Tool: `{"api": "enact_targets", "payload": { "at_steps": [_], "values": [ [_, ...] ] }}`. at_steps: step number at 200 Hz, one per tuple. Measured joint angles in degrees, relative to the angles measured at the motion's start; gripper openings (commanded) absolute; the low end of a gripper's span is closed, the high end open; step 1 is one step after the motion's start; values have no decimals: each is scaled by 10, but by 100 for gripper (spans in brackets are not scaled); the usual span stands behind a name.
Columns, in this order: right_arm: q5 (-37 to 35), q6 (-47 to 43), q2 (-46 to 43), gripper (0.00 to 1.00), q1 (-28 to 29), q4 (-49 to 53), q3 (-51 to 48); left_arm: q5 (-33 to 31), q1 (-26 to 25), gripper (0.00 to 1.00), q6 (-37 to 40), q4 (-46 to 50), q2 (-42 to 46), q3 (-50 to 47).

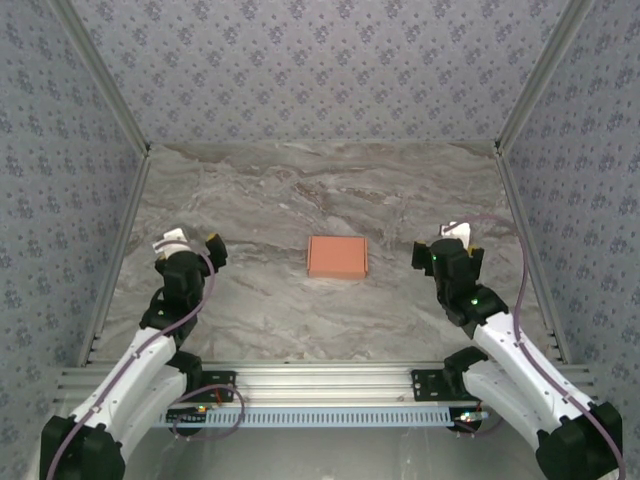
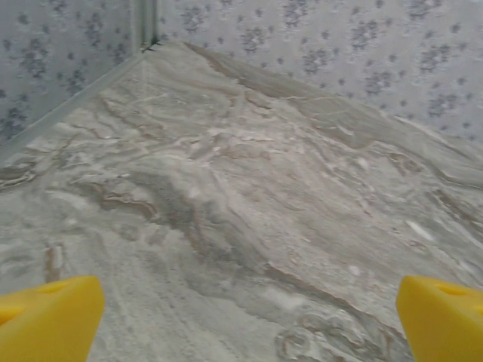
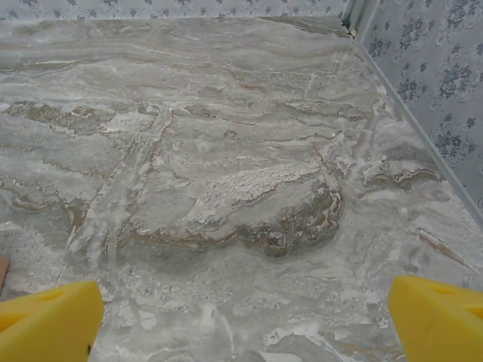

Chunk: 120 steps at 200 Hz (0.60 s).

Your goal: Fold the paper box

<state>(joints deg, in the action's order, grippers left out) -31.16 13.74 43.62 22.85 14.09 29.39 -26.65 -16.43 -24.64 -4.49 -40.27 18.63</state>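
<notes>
Found paper box (image 1: 337, 256) as a compact salmon-orange rectangle with straight edges, lying flat on the marbled table (image 1: 260, 190).

Placed it between the two grippers: off to the right of the left gripper (image 1: 192, 241), off to the left of the right gripper (image 1: 440, 241), well apart from both and roughly level with their fingertips. Touching neither.

Recorded left gripper as spread fully wide, nothing in its grasp. In the left wrist view, saw yellow fingertips (image 2: 47, 318) at the two bottom corners, with bare veined table surface between and ahead of them.

Recorded right gripper likewise: jaws at full spread, nothing held. In the right wrist view, saw yellow fingertips (image 3: 441, 317) at the bottom corners, again with bare table between them and the patterned wall (image 3: 434, 68) to its right.

Neither set of fingertips touches the table.
</notes>
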Motion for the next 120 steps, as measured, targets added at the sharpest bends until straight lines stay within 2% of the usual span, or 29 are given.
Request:
{"api": "enact_targets", "payload": {
  "at_steps": [66, 120],
  "values": [
    [-10, 4, 7, 99, -45, -62, -43, 0, 40, 99, 41, -16, -23, 0],
    [-10, 6, 66, 99, -83, -110, -49, 3, 62, 99, 77, -37, -54, 0]
  ]
}}
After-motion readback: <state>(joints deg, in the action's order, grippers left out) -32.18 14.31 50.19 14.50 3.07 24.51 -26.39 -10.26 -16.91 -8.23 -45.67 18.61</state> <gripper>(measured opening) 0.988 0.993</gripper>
